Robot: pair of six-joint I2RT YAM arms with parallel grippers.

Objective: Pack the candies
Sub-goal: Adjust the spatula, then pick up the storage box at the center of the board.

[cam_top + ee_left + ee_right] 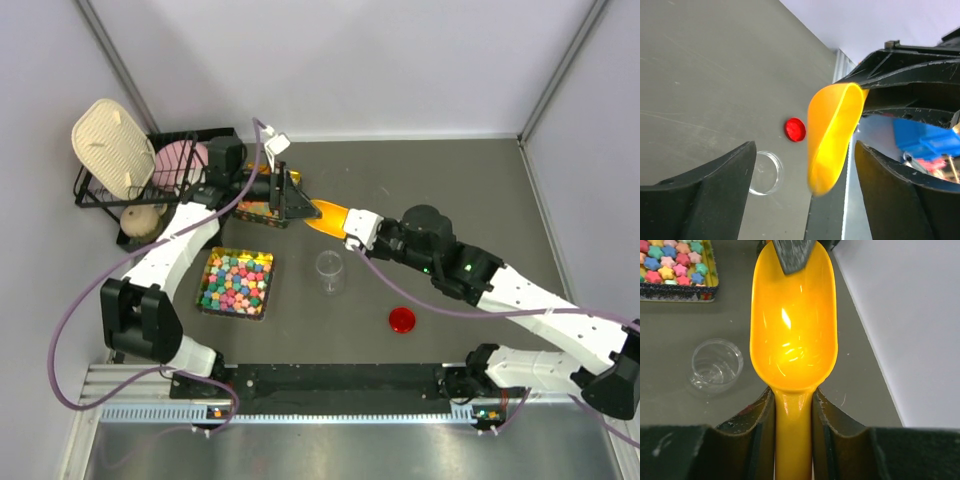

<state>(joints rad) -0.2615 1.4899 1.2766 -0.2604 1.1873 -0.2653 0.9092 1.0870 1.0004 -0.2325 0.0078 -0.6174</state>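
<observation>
Top view: right gripper (352, 226) clamped on handle of glossy orange plastic scoop (328, 213). Left gripper (288, 200) hangs over shallow dark tin (266, 222) holding tiny orange-yellow candies (252, 209), mostly hidden. Clear plastic cup (329, 272) near scoop; round red lid (402, 319) well apart.

Left wrist: fingers spread wide, scoop bowl between them, contact unclear.

Right wrist: scoop bowl empty.

Judgement: scooping step, not yet begun. Next: left gripper clears aside, scoop dips into tin, then tips into cup.
</observation>
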